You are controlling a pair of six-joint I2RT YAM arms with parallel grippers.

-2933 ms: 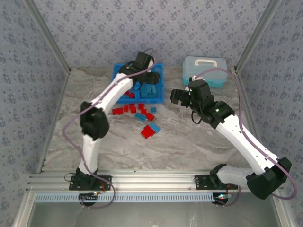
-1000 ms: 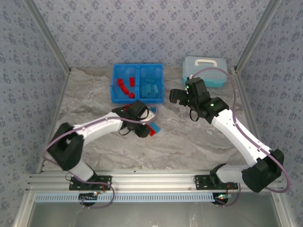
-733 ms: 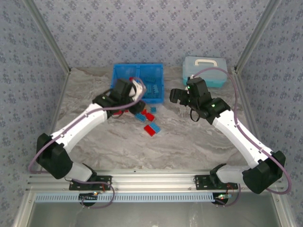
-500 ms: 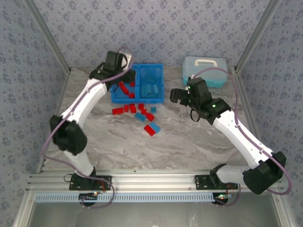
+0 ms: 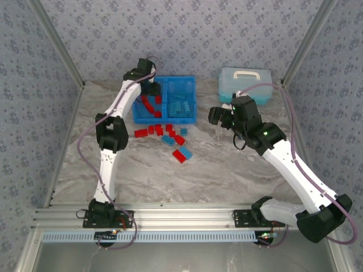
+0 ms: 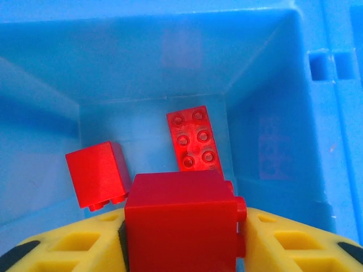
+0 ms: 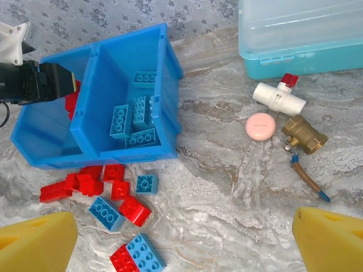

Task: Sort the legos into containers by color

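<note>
Currently the left gripper (image 6: pixel 181 243) hangs over the left compartment of the bin (image 6: pixel 283 130), clamped on a red brick (image 6: pixel 180 218) above two other red bricks (image 6: pixel 194 139). Farther right, the right gripper (image 7: pixel 181 243) hovers spread wide and empty to the right of the loose legos (image 7: pixel 122 204). A pale case (image 7: pixel 300 34), white valve (image 7: pixel 279 96), pink disc (image 7: pixel 261 124) and brass fitting (image 7: pixel 305 135) lie nearby.

Bright even light, soft shadows; wrist views sharp, foreground jaws blurred.
</note>
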